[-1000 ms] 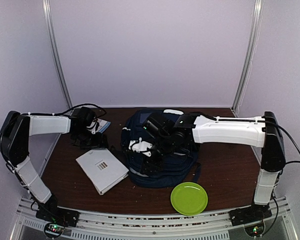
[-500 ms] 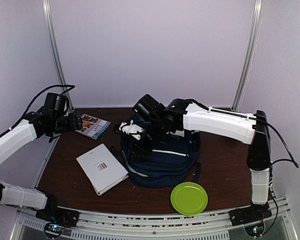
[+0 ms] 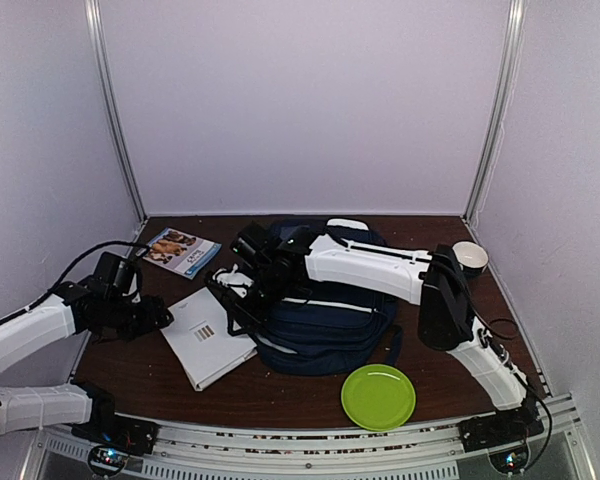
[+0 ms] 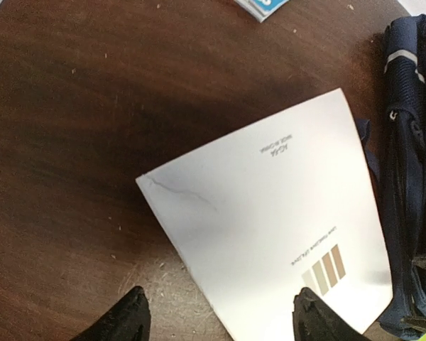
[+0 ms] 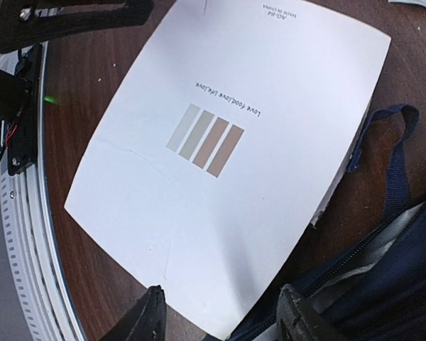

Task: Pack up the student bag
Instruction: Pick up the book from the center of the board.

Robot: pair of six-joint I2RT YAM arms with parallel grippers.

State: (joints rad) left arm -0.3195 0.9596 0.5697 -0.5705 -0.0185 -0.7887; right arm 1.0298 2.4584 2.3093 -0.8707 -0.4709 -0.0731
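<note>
The student bag [image 3: 330,325], navy with a white stripe, lies in the middle of the table. A white notebook [image 3: 208,348] with brown stripes printed on its cover lies flat just left of it. My left gripper [image 3: 162,316] hovers at the notebook's left edge, open. In the left wrist view the notebook [image 4: 270,227] fills the middle, and its near-left edge runs between the spread jaws of the left gripper [image 4: 220,323]. My right gripper [image 3: 230,295] reaches over the bag's left side, open and empty. The right wrist view shows the gripper [image 5: 224,316] above the notebook [image 5: 220,163] corner and the bag's zipper edge [image 5: 383,284].
A small picture booklet [image 3: 180,250] lies at the back left. A green plate [image 3: 378,396] sits near the front edge, right of centre. A cup [image 3: 470,257] stands at the back right. A loose blue bag strap [image 5: 392,135] lies beside the notebook. The metal rail [image 3: 300,455] runs along the front.
My left arm swung from the back left near the booklet down to the notebook's left edge. My right arm moved left, off the bag, to the notebook's right side.
</note>
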